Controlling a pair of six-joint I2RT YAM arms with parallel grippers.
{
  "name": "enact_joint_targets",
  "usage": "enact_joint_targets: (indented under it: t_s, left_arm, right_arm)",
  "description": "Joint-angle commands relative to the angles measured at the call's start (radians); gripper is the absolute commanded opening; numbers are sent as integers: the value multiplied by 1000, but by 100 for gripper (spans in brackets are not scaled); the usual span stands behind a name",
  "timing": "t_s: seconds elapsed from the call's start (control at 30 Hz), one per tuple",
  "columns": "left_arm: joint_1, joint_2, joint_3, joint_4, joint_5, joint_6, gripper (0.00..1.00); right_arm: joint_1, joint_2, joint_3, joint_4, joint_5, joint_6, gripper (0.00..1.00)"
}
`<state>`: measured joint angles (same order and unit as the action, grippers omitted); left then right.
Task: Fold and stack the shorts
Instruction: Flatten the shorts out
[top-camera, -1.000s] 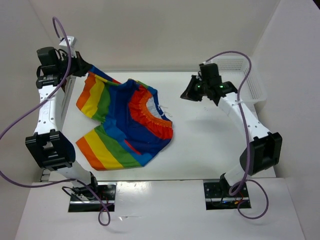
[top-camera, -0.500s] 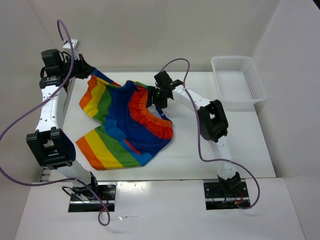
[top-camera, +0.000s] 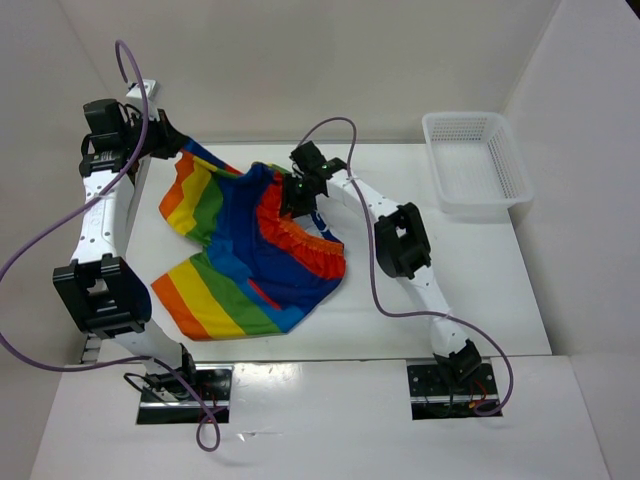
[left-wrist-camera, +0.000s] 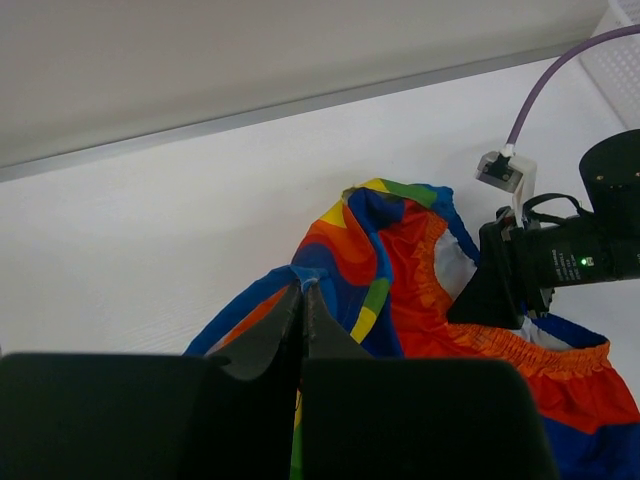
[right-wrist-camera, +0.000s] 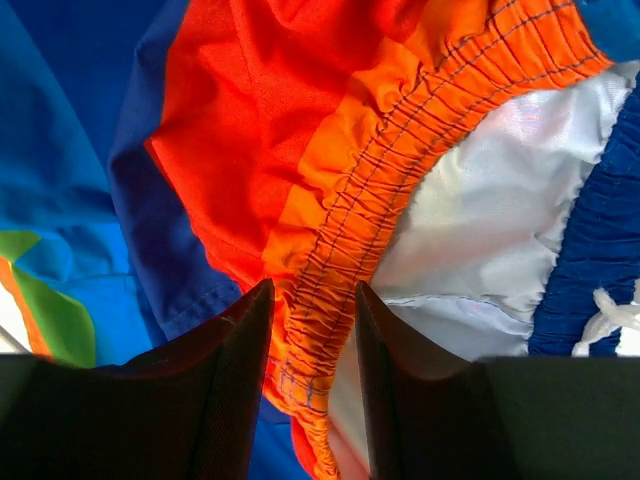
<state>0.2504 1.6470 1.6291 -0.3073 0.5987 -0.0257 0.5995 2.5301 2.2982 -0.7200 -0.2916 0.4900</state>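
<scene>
The rainbow-striped shorts (top-camera: 245, 250) lie spread on the table, orange waistband to the right. My left gripper (top-camera: 172, 148) is shut on the far-left leg hem of the shorts (left-wrist-camera: 310, 283) and holds it lifted. My right gripper (top-camera: 297, 192) hangs over the far end of the waistband, open, with the gathered orange waistband (right-wrist-camera: 330, 270) between its two fingers. In the right wrist view the white lining (right-wrist-camera: 480, 230) and a bit of white drawstring (right-wrist-camera: 610, 320) show inside the shorts. In the left wrist view the right gripper (left-wrist-camera: 560, 265) shows as a black body on the waistband.
A white mesh basket (top-camera: 475, 160) stands at the back right of the table. White walls close the back and both sides. The purple cable (top-camera: 340, 135) of the right arm arcs above the shorts.
My right arm has swung from near the basket leftward to the shorts' waistband and lowered onto it. My left gripper has held the leg hem in about the same place.
</scene>
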Motion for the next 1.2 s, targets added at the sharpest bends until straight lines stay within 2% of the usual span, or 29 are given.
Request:
enact_joint_targets:
  t_s: [0.0,0.07,0.23,0.27,0.37,0.4,0.47,0.5,0.53,0.57,0.73,0.83,1.0,1.17]
  left_arm:
    - [0,-6,26,16,4,26,0]
    - [0,-6,35,16,4,26,0]
    - [0,-6,35,16,-5,26,0]
    - [0,-6,35,16,-5,26,0]
    - [0,-6,35,16,-5,26,0]
    - [0,-6,35,16,-5,26,0]
    - [0,-6,35,16,-5,26,0]
    - [0,-6,35,16,-5,26,0]
    - [0,-6,35,16,-5,26,0]
    - [0,-6,35,16,-5,26,0]
    - [0,-6,14,16,-5,26,0]
    - [0,-6,14,16,-5,26,0]
    - [0,-6,-5,16,-5,26,0]
    - [0,3,-5,25,6,26,0]
  right_arm:
    - [11,-4,55,-35,6,-19,53]
    - [11,-13,34,-47,51,-19,64]
    - [11,-63,-29,-47,69,-41,64]
    - [11,-83,-48,-38,69,-41,61]
    - [20,-112,-127,16,51,-41,46]
    - [20,-113,-128,16,19,-31,37]
    - [20,-113,-137,27,-12,-31,26]
    - [20,-122,-147,46,5,-16,20]
    - [20,-138,-161,59,31,-2,8]
    - [20,-157,-175,71,61,8,6]
    - [20,-306,-252,80,248,12,4]
    - [20,-411,-397,99,304,12,4]
    - [11,-574,-600,142,327,33,3]
    - [-14,-607,-787,180,350,61,0]
